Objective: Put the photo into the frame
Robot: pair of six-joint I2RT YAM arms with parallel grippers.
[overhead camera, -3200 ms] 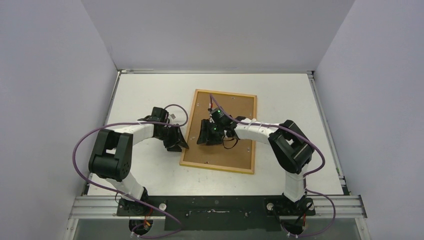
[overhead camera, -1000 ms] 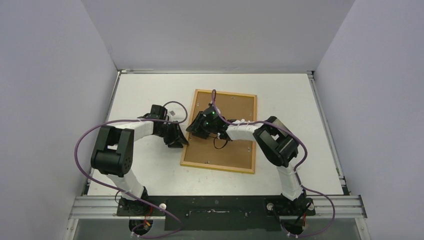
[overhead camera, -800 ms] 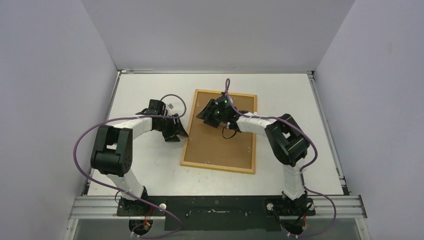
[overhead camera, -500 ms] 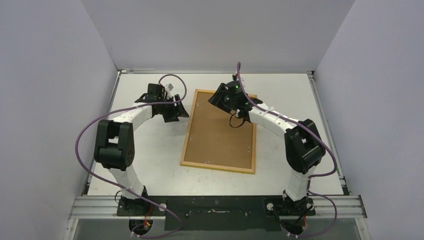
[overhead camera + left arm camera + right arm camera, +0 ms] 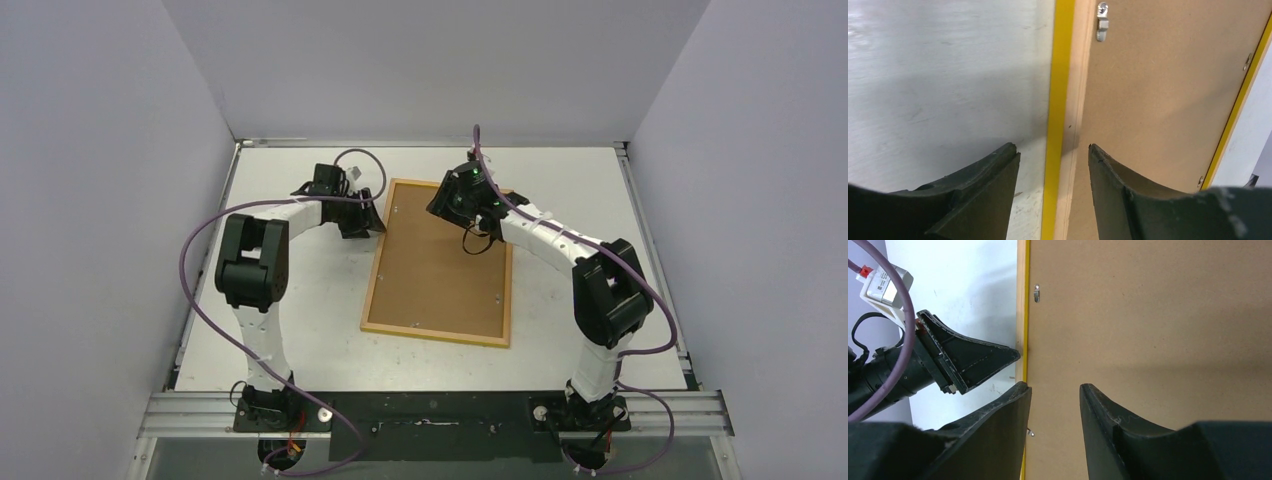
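On the white bench (image 5: 300,320), the thin rectangular frame (image 5: 1058,75), yellow-edged with a light-wood back, lies face down at centre with its brown backing board (image 5: 440,270) up, my left hand (image 5: 1052,150) released astride its 10 o'clock edge, my right hand (image 5: 1054,386) released over the board at 11 o'clock.

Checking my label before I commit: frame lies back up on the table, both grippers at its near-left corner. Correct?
Not near-left: the top external view shows the left gripper and right gripper at the far-left corner of the frame. The rest holds: it lies back up on the table.
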